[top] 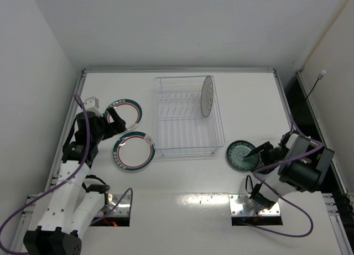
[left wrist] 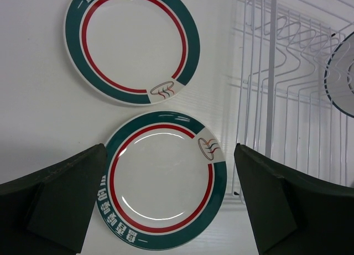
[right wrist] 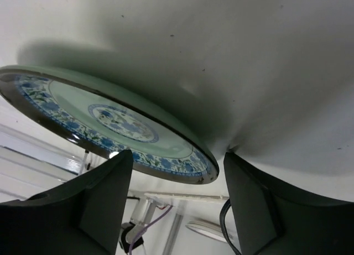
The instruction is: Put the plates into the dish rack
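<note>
Two white plates with green rims and red rings lie left of the clear dish rack [top: 166,140]: a far plate [top: 134,112] and a near plate [top: 133,151]. My left gripper [top: 120,121] hovers open over them. In the left wrist view the near plate [left wrist: 163,180] lies between the open fingers [left wrist: 61,199] and the far plate [left wrist: 133,45] beyond. A pale plate [top: 208,96] stands upright in the rack's right end. The teal patterned plate [top: 239,155] lies right of the rack. My right gripper [top: 259,158] is open at its right edge, and that rim [right wrist: 105,119] sits between the fingers [right wrist: 105,205].
The rack's tines [left wrist: 287,83] and the pale plate [left wrist: 340,72] show at the right of the left wrist view. White walls enclose the table on the left, back and right. Two metal mounting plates [top: 254,205] sit at the near edge.
</note>
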Robot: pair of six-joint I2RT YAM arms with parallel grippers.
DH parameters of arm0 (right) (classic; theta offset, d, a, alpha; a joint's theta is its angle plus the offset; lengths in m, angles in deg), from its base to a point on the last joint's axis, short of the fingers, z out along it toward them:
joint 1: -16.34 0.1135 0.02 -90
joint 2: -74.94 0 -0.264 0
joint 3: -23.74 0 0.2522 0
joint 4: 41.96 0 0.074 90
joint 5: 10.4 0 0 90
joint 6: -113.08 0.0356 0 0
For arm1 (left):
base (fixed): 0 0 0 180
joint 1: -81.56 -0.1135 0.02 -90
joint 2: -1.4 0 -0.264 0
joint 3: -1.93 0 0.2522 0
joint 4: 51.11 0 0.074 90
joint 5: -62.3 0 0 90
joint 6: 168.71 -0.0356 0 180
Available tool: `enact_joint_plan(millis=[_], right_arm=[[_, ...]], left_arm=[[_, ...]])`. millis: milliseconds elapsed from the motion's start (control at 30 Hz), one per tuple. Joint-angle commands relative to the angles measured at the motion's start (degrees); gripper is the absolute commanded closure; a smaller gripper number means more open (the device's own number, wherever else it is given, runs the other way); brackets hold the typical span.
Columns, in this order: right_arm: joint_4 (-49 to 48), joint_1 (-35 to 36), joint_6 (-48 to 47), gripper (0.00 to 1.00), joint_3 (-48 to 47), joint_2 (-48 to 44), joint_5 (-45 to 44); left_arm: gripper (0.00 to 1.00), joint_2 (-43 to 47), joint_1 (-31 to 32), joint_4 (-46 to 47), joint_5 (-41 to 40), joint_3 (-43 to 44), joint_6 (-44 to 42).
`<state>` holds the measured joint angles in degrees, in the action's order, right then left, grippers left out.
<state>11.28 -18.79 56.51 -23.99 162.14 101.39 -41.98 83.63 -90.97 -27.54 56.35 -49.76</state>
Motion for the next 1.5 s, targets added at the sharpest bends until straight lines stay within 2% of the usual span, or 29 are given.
enact_joint_plan(millis=[0, 100, 200, 233, 367, 500, 533, 633, 767, 900, 967, 1033, 1067, 1100, 1133, 1333, 1467], right_arm=[[-5.03, -0.2, -1.35, 0.38, 1.89, 0.87, 3.44], [-7.22, -0.2, -1.35, 0.47, 3.47, 0.87, 4.15], [-10.38, -0.2, -1.35, 0.71, 5.23, 2.88, 5.55], [-11.26, -0.2, -0.83, 0.84, 5.76, 4.11, 5.55], [-13.47, -0.2, -0.82, 1.0, 7.17, 4.74, 5.55], [-9.27, -0.2, -2.32, 1.0, 4.29, -1.13, 5.03], [-7.95, -0.2, -2.32, 1.0, 2.79, -6.81, 4.24], [-0.76, 2.16, -3.45, 1.0, -7.22, -13.79, -2.06], [-0.72, 6.3, 0.66, 1.0, -13.64, -28.19, -9.81], [1.21, 12.27, 1.37, 1.0, -21.99, -31.38, -18.94], [2.96, 17.62, 1.37, 1.0, -27.97, -31.39, -24.29], [3.58, 24.54, 1.99, 1.0, -33.84, -29.99, -28.53], [3.58, 27.2, 2.51, 1.0, -35.96, -29.02, -33.33], [5.06, 33.14, 2.52, 1.0, -40.33, -25.88, -35.9], [5.95, 36.42, 3.13, 1.0, -42.73, -23.94, -41.93], [13.14, 60.14, 6.99, 1.0, -61.01, -8.39, -63.48], [21.76, 66.32, 8.49, 1.0, -77.06, 8.72, -72.03]], left_arm=[[0.0, 0.66, 0.75, 0.97, -0.52, 2.23, -0.21], [0.0, 0.66, 0.75, 0.97, -0.52, 2.23, -0.21], [0.0, 0.66, 0.75, 0.97, -1.04, 2.23, -0.21], [0.0, 0.66, 0.75, 0.97, -1.04, 2.23, 0.31], [0.0, 0.66, 0.75, 0.97, -1.04, 2.23, 0.32], [0.0, 0.05, 0.75, 0.97, -1.04, 2.23, 0.32], [0.0, -0.48, 0.75, 0.97, -1.04, 2.23, 0.32], [0.0, -0.48, 0.75, 0.97, -1.04, 2.23, 0.32], [0.0, -1.0, 0.75, 0.97, -1.04, 1.7, 0.32], [0.0, -2.15, 0.75, 0.97, 0.09, 1.7, 0.32], [0.0, -2.15, 0.75, 0.97, 0.1, 1.7, 0.32], [0.0, -2.15, 0.75, 0.97, 0.1, 1.7, 0.32], [0.0, -2.15, 0.75, 0.97, 0.1, 1.7, 0.32], [0.0, -2.15, 0.75, 0.97, 0.1, 1.7, 0.32], [0.0, -2.15, 0.75, 0.97, 0.1, 1.7, 0.32], [0.0, -2.15, 0.75, 0.97, -0.43, 1.7, 0.85], [0.0, -2.15, 0.75, 0.97, -0.95, 1.7, 0.85]])
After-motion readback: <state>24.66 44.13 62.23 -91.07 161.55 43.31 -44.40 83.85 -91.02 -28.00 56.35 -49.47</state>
